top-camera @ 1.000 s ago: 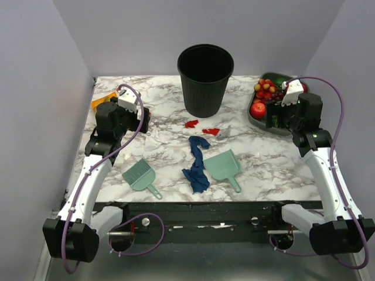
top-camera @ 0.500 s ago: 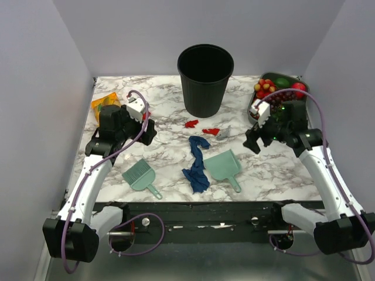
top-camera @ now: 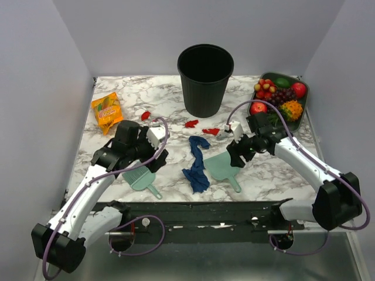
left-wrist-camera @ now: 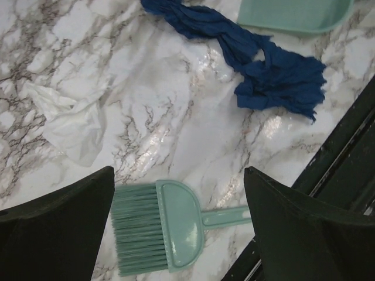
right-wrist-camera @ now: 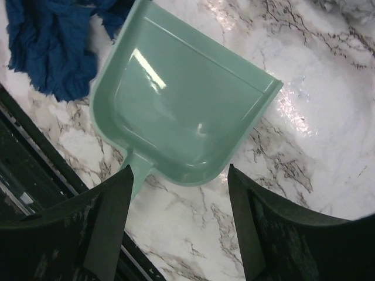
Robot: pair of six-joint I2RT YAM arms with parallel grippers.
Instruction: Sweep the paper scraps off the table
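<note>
Three red paper scraps lie on the marble table [top-camera: 275,170]: one at the left [top-camera: 146,115] and two in front of the bin [top-camera: 191,123] [top-camera: 211,131]. My left gripper [top-camera: 153,157] [left-wrist-camera: 179,175] hovers open well above a teal brush [top-camera: 140,178] [left-wrist-camera: 164,225], whose head and handle lie between the fingers. Over the rear edge of a teal dustpan [top-camera: 224,167] [right-wrist-camera: 181,114], close to its handle, my right gripper [top-camera: 234,153] [right-wrist-camera: 180,170] is open and holds nothing.
A dark blue cloth [top-camera: 197,164] [left-wrist-camera: 246,47] [right-wrist-camera: 53,41] lies between brush and dustpan. A crumpled white tissue [left-wrist-camera: 73,117] sits near the brush. A black bin [top-camera: 205,79] stands at the back, a fruit tray [top-camera: 302,117] at back right, an orange packet [top-camera: 107,112] at back left.
Both arms swung inward and down: the left from near the orange packet to over the brush, the right from the fruit tray to over the dustpan. The right jaws narrowed a little.
</note>
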